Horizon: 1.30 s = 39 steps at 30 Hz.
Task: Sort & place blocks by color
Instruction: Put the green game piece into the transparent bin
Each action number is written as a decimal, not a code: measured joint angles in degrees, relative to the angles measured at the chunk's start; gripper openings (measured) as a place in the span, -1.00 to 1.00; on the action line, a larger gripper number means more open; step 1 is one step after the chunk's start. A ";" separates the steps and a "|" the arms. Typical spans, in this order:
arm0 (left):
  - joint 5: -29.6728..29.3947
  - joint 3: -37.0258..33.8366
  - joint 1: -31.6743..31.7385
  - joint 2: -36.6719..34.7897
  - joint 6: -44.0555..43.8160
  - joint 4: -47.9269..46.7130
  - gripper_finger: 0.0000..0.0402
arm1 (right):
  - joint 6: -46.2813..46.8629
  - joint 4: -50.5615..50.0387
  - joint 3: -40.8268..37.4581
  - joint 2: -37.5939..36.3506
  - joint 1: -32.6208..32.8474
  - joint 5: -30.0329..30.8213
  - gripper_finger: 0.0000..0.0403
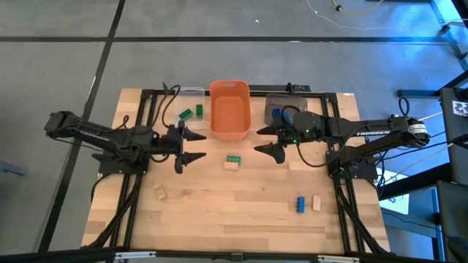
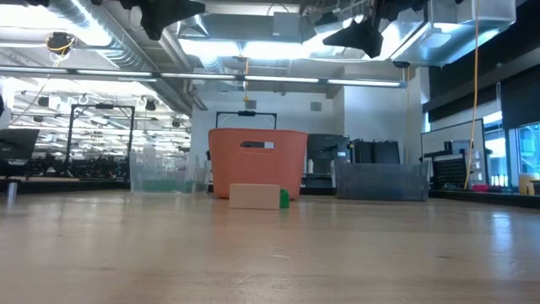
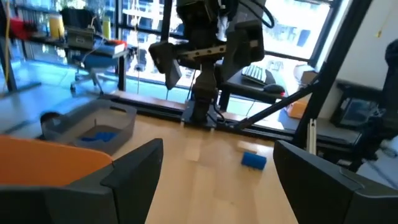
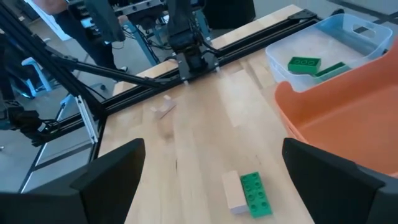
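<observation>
1. Your left claw [image 1: 181,148] hangs above the tabletop [image 1: 241,208] with its fingers apart and empty.
2. Your right claw [image 1: 269,140] faces it, likewise spread and empty.
3. Between them, a green block [image 1: 233,158] touches a tan block [image 1: 232,166], just in front of the orange bin [image 1: 229,109].

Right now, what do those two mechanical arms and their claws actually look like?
Both arms are dark, almost black, built from jointed segments with black cables trailing along them. The right arm carries white lettering on its side. The left gripper and right gripper each end in two dark, pointed, wedge-shaped fingers.
</observation>
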 joint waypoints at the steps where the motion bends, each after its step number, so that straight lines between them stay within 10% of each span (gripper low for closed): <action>1: -0.03 0.00 0.01 0.00 0.70 -0.02 0.48 | 0.15 0.02 0.00 0.00 0.00 -0.25 0.88; 10: -1.24 0.00 0.04 0.02 1.65 -0.12 0.48 | 3.32 -0.62 0.00 2.23 1.78 -3.35 0.88; 24: -3.61 0.00 0.04 -0.20 -1.16 0.68 0.48 | -4.44 10.33 -0.04 28.93 12.57 4.52 0.76; 39: -5.24 0.02 0.04 -0.20 -1.45 0.84 0.48 | 4.76 17.72 0.00 36.02 9.36 13.60 -0.92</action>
